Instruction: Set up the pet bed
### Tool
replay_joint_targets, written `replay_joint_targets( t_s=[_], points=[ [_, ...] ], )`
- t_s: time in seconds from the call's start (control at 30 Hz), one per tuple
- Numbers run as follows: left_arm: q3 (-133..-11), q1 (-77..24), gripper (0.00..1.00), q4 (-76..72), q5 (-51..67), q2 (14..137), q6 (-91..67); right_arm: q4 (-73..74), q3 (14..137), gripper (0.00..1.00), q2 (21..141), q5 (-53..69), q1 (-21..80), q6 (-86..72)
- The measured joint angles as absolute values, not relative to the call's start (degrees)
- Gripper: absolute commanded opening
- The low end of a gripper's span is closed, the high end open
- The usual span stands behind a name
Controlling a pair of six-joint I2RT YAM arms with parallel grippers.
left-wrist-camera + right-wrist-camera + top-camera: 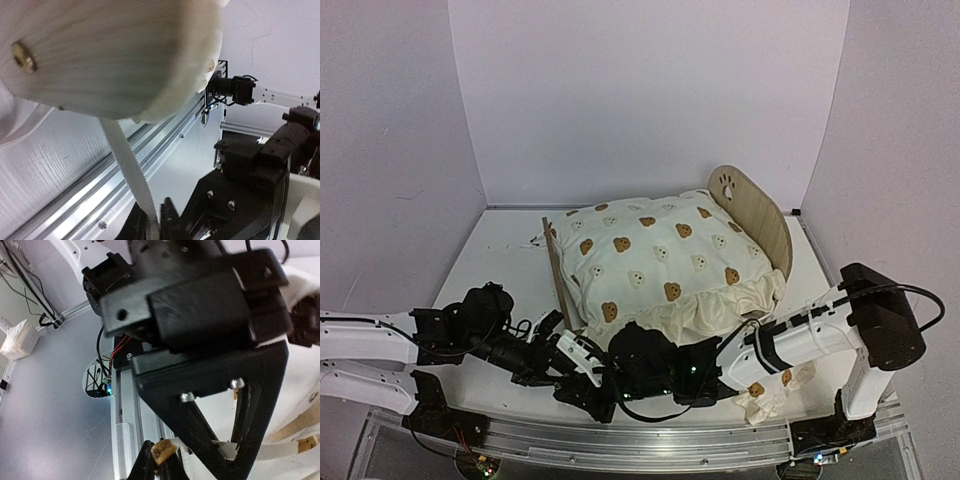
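The pet bed stands mid-table, its light-wood paw-print headboard [752, 208] at the right and its low footboard [558, 280] at the left. The large cream bear-print cushion [660, 262] lies on it and hides the striped base. My left gripper [588, 362] is at the bed's near corner. In the left wrist view it [156, 226] is shut on a white cushion tie [127, 165] that hangs under the wooden board [100, 60]. My right gripper [616, 382] is close beside it. In the right wrist view it [162, 465] is shut on a bear-print tie end [163, 452].
The small cream bear-print pillow [768, 392] lies at the front right by the right arm. The aluminium rail [640, 440] runs along the near edge. White walls enclose the table on three sides. The two wrists are nearly touching.
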State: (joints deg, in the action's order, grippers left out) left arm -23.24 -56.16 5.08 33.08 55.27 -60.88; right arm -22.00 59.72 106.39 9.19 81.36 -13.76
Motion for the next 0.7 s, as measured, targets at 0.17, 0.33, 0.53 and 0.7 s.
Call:
replay_joint_targets(
  t_s=[0.17, 0.33, 0.53, 0.7],
  points=[
    [-23.2, -56.2, 0.00, 5.9, 31.8, 53.9, -57.9, -21.3, 58.3, 0.44, 106.1, 5.9, 81.5, -20.5],
    [-23.8, -56.3, 0.00, 8.3, 30.7, 53.1, -55.2, -20.9, 49.5, 0.48, 103.3, 1.6, 81.7, -30.2],
    [-27.2, -56.3, 0.00, 11.6, 28.2, 52.1, -51.7, -23.2, 48.9, 0.48, 106.8, -7.1, 81.7, -39.1],
    [-28.1, -56.3, 0.00, 13.1, 26.9, 51.8, -49.6, -34.4, 49.2, 0.46, 115.7, -15.9, 82.4, -43.8]
  ],
)
